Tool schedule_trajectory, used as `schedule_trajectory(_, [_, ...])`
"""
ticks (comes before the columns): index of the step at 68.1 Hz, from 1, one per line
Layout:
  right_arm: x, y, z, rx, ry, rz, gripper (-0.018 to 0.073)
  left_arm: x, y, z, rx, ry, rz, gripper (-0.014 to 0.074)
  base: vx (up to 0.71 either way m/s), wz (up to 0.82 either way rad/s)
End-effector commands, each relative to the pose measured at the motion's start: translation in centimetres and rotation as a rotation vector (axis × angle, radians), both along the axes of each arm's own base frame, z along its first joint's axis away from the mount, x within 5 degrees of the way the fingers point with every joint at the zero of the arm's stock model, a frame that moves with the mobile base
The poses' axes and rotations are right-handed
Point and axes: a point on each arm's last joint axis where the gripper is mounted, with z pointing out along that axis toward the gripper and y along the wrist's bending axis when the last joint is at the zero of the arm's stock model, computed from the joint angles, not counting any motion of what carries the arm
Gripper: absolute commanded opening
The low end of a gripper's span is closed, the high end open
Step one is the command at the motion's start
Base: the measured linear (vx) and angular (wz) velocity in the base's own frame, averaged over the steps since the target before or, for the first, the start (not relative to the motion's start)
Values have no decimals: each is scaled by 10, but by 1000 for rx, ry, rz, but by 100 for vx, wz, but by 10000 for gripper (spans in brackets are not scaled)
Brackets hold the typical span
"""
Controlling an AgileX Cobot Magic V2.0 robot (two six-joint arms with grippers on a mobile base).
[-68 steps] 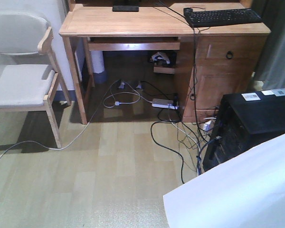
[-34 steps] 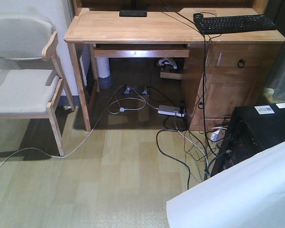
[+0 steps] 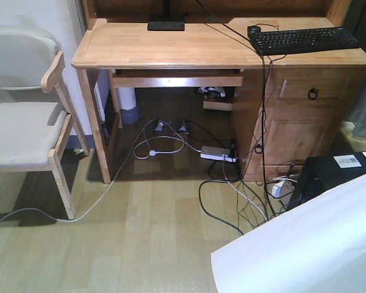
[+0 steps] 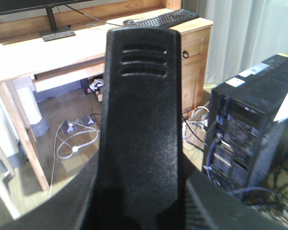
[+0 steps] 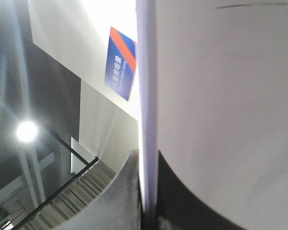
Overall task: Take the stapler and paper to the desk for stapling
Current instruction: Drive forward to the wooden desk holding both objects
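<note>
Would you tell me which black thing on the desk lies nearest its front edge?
The keyboard, at the right end of the desk; the monitor stand sits right at the back.

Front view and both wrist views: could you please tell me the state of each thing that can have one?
paper: held in the air, clamped in the right gripper.
stapler: apparently carried close before the left wrist camera; grip hidden.
drawer: shut.
cabinet door: shut.
keyboard tray: pushed in under the desk.
chair: unoccupied.
computer tower: upright on the floor.
</note>
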Motion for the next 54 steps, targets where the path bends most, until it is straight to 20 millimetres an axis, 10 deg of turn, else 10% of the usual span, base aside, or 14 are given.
schedule_trajectory(1, [-1, 1, 3, 3, -45, 11, -2, 1, 0, 18, -71, -112, 0, -6, 22, -3])
schedule_trajectory(54, [-1, 1, 3, 3, -45, 11, -2, 1, 0, 18, -71, -112, 0, -6, 20, 2])
